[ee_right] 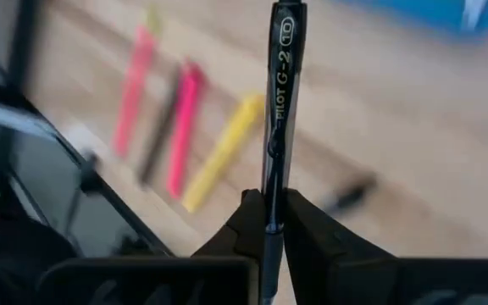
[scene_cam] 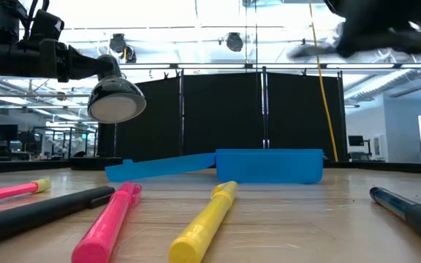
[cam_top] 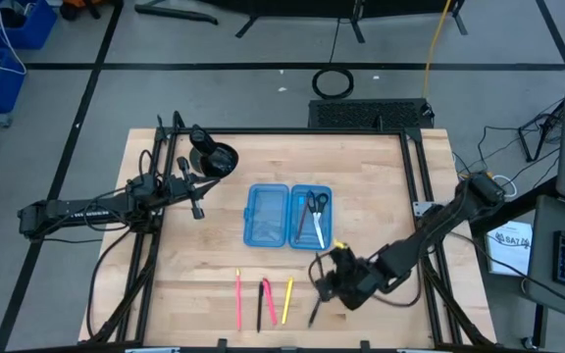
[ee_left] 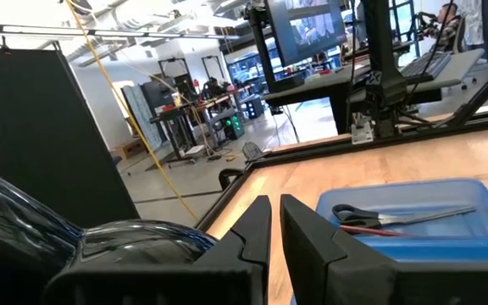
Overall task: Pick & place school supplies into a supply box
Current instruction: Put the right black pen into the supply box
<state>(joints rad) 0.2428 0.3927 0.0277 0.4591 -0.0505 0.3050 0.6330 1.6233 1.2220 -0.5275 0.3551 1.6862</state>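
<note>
The supply box (cam_top: 287, 216) lies open mid-table, a translucent blue case; scissors (cam_top: 317, 203) and a thin pen rest in its right half, also seen in the left wrist view (ee_left: 396, 217). Near the front edge lie pink (cam_top: 238, 299), black (cam_top: 260, 306), pink (cam_top: 270, 299) and yellow (cam_top: 288, 297) pens, plus a dark pen (scene_cam: 408, 212). My right gripper (cam_top: 333, 275) hangs over the near right part of the table, shut on a black pen (ee_right: 280, 102). My left gripper (cam_top: 196, 204) waits left of the box, shut (ee_left: 275, 229) and holding nothing. My right gripper pinches the black pen's barrel (ee_right: 271, 191) between its two fingers. The pen runs forward out of the fingers, its printed end (ee_right: 285, 42) farthest from them. It is lifted clear of the table.
A black round cup-like object (cam_top: 219, 159) stands near the far left corner, beside my left arm; in the low view it shows as a round shape (scene_cam: 115, 98). A black frame rims the table (cam_top: 420, 176). Bare wood lies between the box and the pens.
</note>
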